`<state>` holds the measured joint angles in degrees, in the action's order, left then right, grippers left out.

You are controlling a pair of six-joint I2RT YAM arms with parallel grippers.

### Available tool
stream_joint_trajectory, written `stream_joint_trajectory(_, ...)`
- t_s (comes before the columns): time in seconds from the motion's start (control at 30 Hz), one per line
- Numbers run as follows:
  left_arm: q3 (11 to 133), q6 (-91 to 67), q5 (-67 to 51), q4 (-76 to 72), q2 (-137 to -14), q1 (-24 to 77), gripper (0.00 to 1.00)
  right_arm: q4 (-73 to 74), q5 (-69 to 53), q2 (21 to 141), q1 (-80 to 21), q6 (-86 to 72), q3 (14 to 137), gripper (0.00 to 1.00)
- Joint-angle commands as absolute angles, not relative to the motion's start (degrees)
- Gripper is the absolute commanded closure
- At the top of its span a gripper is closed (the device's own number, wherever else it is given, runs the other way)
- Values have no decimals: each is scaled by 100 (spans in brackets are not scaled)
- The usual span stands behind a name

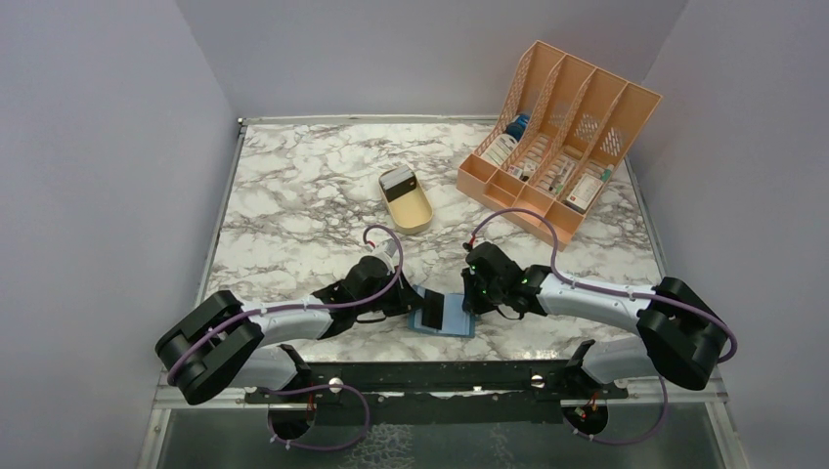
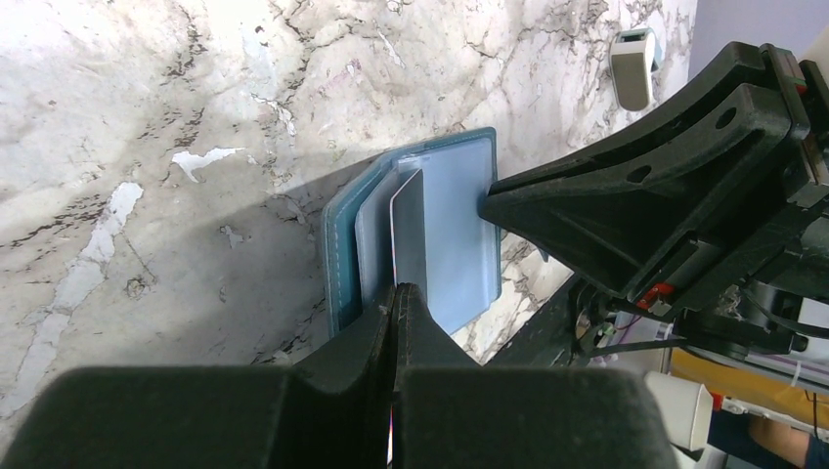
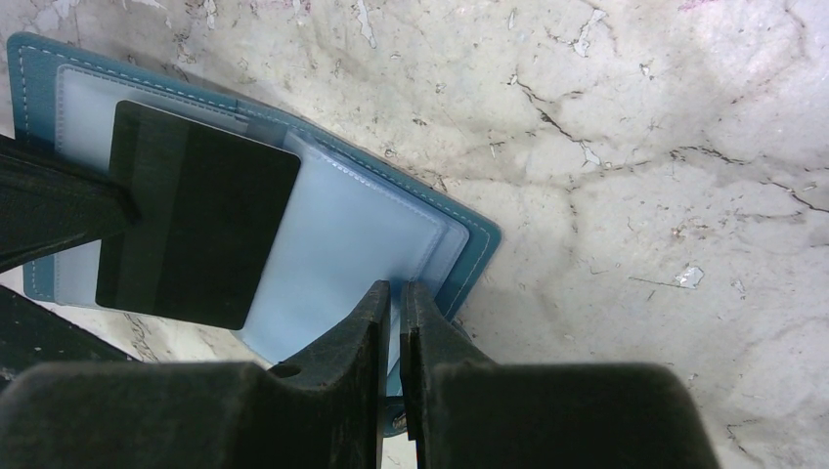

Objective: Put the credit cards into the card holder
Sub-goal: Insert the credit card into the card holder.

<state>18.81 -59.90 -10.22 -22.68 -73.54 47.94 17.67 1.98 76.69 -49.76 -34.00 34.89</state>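
Observation:
The card holder (image 1: 458,325) lies open near the table's front edge, with pale blue pockets and a teal border. It also shows in the left wrist view (image 2: 459,234) and the right wrist view (image 3: 342,234). My left gripper (image 1: 415,303) (image 2: 396,293) is shut on a credit card (image 1: 433,311). The card is black in the right wrist view (image 3: 196,215) and edge-on and pale in the left wrist view (image 2: 411,230). Its far end rests against the holder's pockets. My right gripper (image 1: 467,301) (image 3: 393,293) is shut on the holder's right edge. Another card (image 1: 397,181) lies in the tan tray.
The tan oval tray (image 1: 413,210) stands mid-table behind the grippers. An orange slotted file rack (image 1: 557,137) with small items stands at the back right. Grey walls close in the table on three sides.

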Motion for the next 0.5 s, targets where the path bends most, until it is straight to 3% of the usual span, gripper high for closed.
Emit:
stream_joint_trajectory(0.0,1801,-6007,-1135,-2202,-7403,4755,100,1705,299,7611,-4966,-3437,3410,90)
stream_joint_trajectory(0.47,2041,-5919,-987,-1480,-7401,4750,100,1655,286,7665,-4966,-3403,3463,90)
